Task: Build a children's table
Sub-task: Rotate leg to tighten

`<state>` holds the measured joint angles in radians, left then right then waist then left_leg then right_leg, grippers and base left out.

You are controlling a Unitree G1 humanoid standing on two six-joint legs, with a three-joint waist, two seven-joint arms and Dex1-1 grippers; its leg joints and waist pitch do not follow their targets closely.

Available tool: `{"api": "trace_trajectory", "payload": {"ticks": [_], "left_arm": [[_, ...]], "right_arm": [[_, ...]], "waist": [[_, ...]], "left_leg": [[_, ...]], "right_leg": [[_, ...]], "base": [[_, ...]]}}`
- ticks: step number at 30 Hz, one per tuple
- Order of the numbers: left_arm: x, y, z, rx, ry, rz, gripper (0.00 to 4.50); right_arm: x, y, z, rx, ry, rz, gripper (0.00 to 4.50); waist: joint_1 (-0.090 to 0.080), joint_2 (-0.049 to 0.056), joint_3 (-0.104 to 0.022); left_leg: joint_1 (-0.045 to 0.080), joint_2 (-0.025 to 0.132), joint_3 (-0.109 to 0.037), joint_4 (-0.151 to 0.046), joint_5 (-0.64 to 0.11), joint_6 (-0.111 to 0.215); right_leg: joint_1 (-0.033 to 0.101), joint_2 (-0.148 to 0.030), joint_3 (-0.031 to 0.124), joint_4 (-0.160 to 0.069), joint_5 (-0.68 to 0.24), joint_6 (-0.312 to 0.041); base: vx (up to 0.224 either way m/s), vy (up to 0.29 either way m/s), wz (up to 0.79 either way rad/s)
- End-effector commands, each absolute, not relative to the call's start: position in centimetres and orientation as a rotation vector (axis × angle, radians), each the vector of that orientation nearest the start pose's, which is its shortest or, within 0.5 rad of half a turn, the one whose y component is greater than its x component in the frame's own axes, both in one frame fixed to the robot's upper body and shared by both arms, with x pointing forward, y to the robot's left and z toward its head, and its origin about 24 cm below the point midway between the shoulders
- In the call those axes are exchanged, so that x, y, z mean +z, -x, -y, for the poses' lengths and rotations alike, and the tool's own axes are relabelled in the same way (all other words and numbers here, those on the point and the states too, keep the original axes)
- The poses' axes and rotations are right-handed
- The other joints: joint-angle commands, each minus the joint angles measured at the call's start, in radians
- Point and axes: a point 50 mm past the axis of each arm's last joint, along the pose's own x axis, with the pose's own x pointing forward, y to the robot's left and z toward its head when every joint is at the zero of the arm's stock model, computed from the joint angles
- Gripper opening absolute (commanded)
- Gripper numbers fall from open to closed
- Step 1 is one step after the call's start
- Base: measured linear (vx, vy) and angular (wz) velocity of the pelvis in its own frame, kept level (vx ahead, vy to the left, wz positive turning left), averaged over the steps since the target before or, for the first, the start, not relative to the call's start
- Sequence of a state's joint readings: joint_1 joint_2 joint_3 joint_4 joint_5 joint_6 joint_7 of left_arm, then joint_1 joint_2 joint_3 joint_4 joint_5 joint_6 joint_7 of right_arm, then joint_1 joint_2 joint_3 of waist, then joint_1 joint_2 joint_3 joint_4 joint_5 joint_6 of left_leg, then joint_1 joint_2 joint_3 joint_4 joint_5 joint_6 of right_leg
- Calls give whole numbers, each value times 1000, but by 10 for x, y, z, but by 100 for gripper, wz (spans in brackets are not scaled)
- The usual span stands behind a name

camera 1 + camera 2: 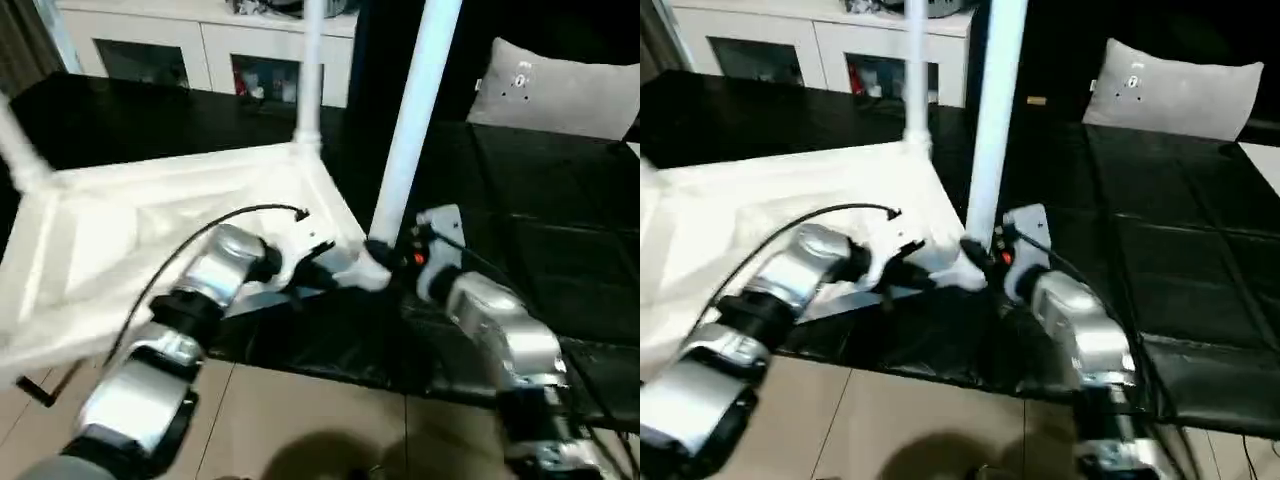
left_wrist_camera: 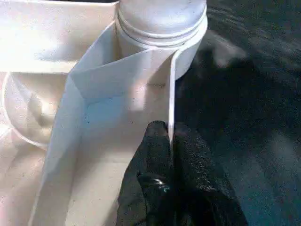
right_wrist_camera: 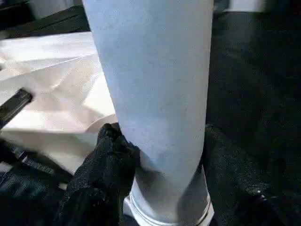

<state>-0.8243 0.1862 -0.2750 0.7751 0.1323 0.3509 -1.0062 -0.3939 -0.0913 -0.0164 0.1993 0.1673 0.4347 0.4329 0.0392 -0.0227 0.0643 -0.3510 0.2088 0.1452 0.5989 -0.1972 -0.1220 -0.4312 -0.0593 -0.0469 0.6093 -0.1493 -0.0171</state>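
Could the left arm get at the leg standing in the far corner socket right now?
Probably not as things stand: the left claw is pinched on the tabletop's side wall near the front corner, so it would have to let go first. The far leg itself stands unobstructed.

You are working in a home, most likely a living room. Along the far wall stands a white cabinet (image 1: 200, 55) with glass doors, and you can make out small household items behind the panes and more clutter on its top. A grey-white pillow (image 1: 560, 92) rests at the far right corner of a black cushioned surface (image 1: 560, 240) stitched into panels, like a sofa or mattress. Below its near edge you see a beige tiled floor (image 1: 330, 420).
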Motion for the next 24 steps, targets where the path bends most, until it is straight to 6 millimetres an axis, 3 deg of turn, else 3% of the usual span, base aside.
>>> {"api": "trace_trajectory", "payload": {"ticks": [1,5,11,17,20,24], "left_arm": [[102,-357,-53,-1180,-363,-401,0],[99,-356,-56,-1187,-395,-411,0],[95,-354,-68,-1201,-433,-424,0],[90,-352,-93,-1280,-522,-447,0],[92,-352,-104,-1323,-559,-463,0],[94,-347,-110,-1442,-618,-462,0]], "right_arm": [[61,-310,82,654,-143,-255,263],[63,-309,80,648,-162,-229,308],[68,-308,88,654,-179,-192,357],[67,-300,108,839,-110,-177,408],[70,-295,123,956,-48,-181,441],[72,-292,138,1062,-3,-213,447]], "waist": [[10,6,-84],[8,8,-83],[8,7,-78],[8,7,-78],[19,4,-77],[29,2,-79]], "left_leg": [[-15,-10,17,-63,-91,40],[-14,-8,18,-63,-97,51],[-12,-8,18,-66,-140,48],[-13,-5,18,-66,-148,60],[-11,-4,18,-65,-150,67],[-9,1,19,-65,-138,71]], "right_leg": [[81,-47,30,-74,-235,-175],[85,-48,32,-69,-161,-212],[84,-51,33,-79,-252,-188],[86,-50,33,-78,-228,-196],[85,-52,33,-78,-248,-197],[82,-55,34,-74,-229,-206]], "base": [[0,0,0],[0,0,0],[0,0,0],[0,0,0],[0,0,0],[0,0,0]]}}
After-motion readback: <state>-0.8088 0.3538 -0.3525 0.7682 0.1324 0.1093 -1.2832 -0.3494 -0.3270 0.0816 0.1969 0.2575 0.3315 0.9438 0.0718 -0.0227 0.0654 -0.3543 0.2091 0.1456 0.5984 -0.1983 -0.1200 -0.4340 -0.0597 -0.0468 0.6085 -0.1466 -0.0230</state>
